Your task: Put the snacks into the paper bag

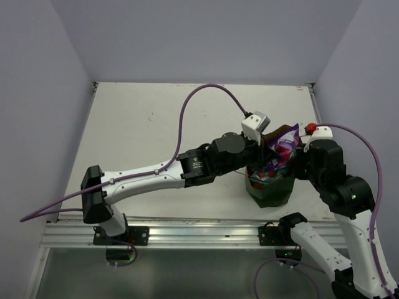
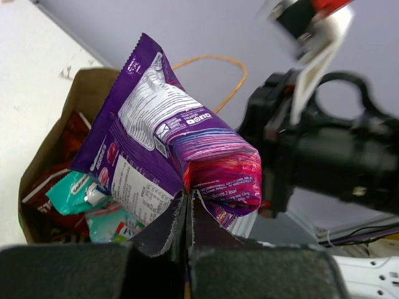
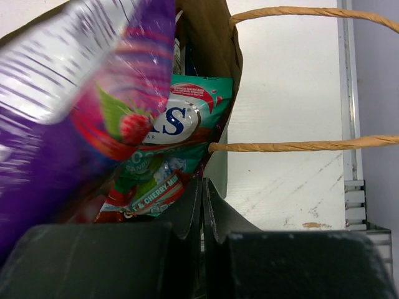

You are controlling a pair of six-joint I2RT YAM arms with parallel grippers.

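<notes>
- A dark green paper bag with a brown kraft inside (image 1: 269, 193) stood upright on the pale tabletop (image 1: 143, 124), near its front edge and between the two arms.
- A large glossy purple-and-silver packet (image 2: 162, 137) stuck up out of the bag's mouth, tilted, with its upper end above the rim.
- Beneath it inside the bag lay a teal candy packet (image 3: 181, 124) and a dark red packet (image 2: 70, 136) against the brown wall.
- The bag's thin brown cord handles (image 3: 293, 146) stood out over the tabletop.
- The left gripper (image 2: 187, 198) was clenched on the purple packet, pinching it.
- The right gripper (image 3: 202, 185) was clenched at the bag's rim, beside the teal packet.
</notes>
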